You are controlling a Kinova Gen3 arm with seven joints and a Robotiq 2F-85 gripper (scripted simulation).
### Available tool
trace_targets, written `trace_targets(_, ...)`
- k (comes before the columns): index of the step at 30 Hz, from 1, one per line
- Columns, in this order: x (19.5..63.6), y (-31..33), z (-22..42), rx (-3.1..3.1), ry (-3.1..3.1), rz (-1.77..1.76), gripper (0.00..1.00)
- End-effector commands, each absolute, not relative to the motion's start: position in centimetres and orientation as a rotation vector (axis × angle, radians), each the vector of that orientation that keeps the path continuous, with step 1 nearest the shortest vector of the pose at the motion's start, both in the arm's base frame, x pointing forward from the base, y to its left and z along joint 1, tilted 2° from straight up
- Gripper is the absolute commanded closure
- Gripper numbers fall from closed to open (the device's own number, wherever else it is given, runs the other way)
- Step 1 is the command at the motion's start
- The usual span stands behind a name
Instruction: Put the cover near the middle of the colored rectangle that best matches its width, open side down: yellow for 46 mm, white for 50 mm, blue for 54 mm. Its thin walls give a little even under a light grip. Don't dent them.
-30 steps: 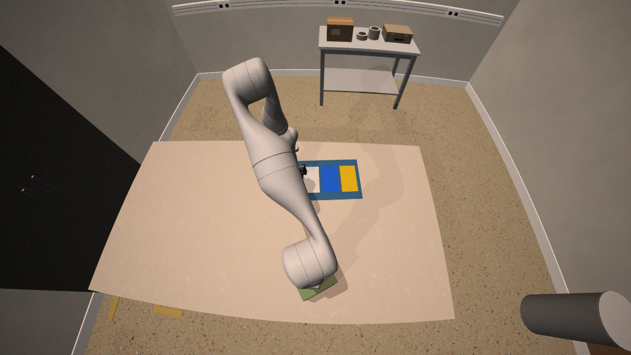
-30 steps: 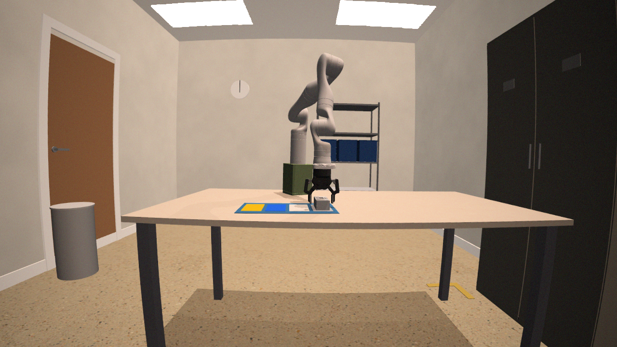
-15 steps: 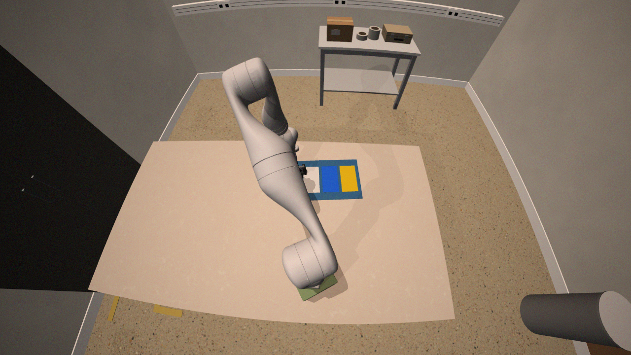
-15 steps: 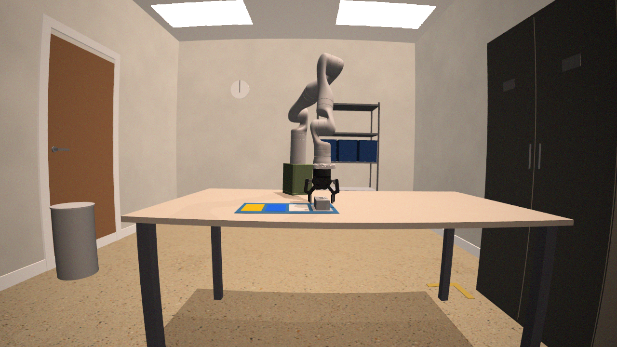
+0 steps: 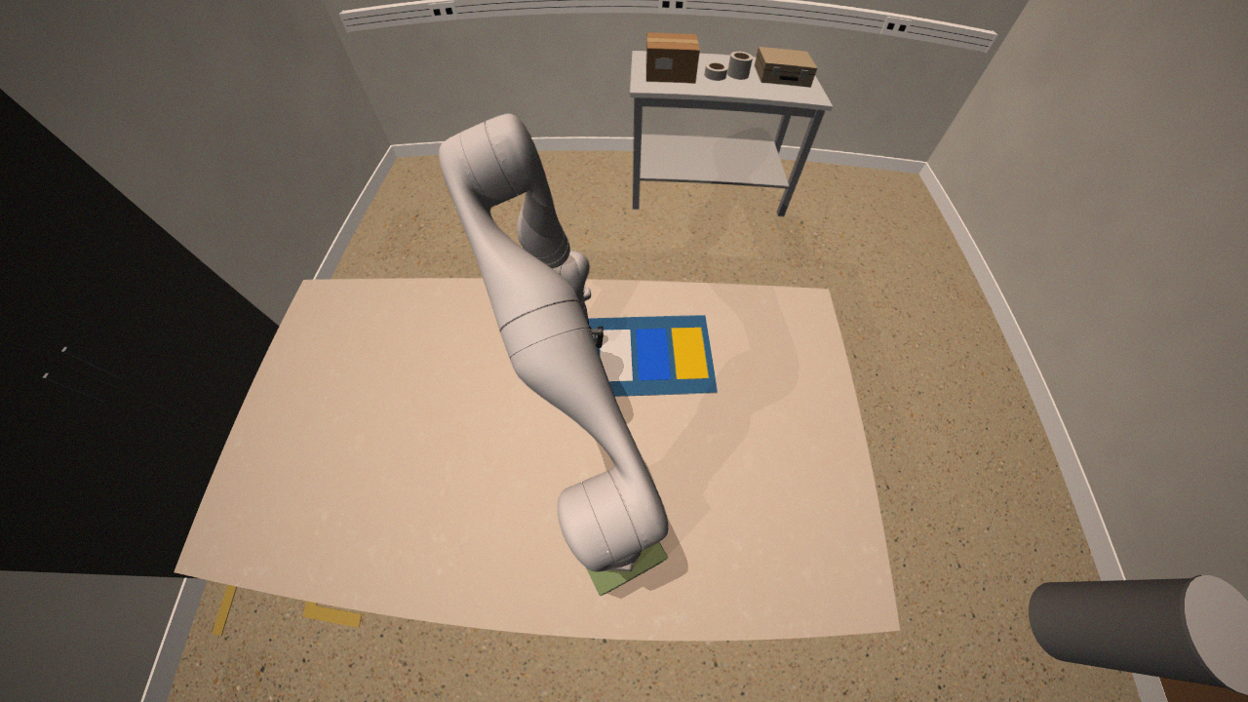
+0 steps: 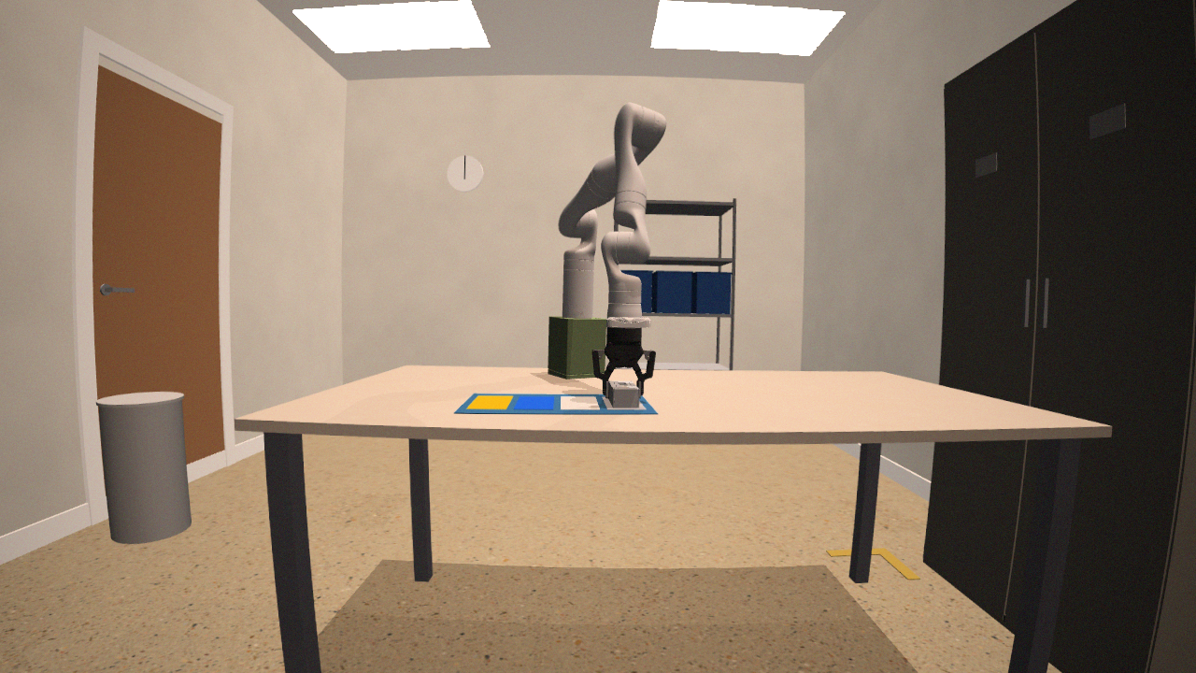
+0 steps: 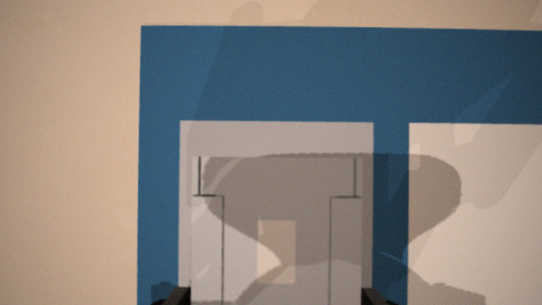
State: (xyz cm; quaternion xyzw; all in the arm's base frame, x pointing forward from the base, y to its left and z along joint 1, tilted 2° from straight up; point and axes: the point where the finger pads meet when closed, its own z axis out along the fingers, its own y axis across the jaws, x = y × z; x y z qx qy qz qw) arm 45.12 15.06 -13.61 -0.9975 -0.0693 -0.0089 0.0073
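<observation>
The cover point(image 6: 621, 393) point(image 7: 275, 182) is a small grey box with its closed top up. It sits on a grey patch point(image 7: 275, 135) at the end of the blue-bordered mat point(image 7: 296, 72) point(image 5: 663, 386). In a row beside it lie the white rectangle point(image 7: 487, 178) point(image 5: 621, 358) point(image 6: 579, 402), then the blue rectangle point(image 5: 651, 353) point(image 6: 533, 402), then the yellow rectangle point(image 5: 690, 352) point(image 6: 489, 402). My gripper point(image 6: 622, 389) point(image 7: 275, 298) points straight down over the cover. Its fingers are partly open, one close to each side wall, and I cannot tell if they touch. In the top view the arm hides the cover.
The arm's olive base block point(image 6: 573, 344) point(image 5: 624, 576) stands on the table point(image 5: 349, 436) behind the mat. A grey bin point(image 6: 143, 465), a shelf with blue boxes point(image 6: 685, 288) and a side table point(image 5: 728, 96) stand off the table.
</observation>
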Motion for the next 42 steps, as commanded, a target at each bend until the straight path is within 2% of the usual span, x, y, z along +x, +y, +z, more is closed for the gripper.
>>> trace_targets(1,45.33,15.2,-13.66,-3.117,-0.211,-0.036,0.27)
trace_targets(21,45.33,15.2,-13.66,-3.117,-0.211,-0.036,0.27)
trace_targets(22,45.33,15.2,-13.66,-3.117,-0.211,-0.036,1.0)
trace_targets(42,45.32,15.2,-13.66,-3.117,-0.211,-0.036,1.0)
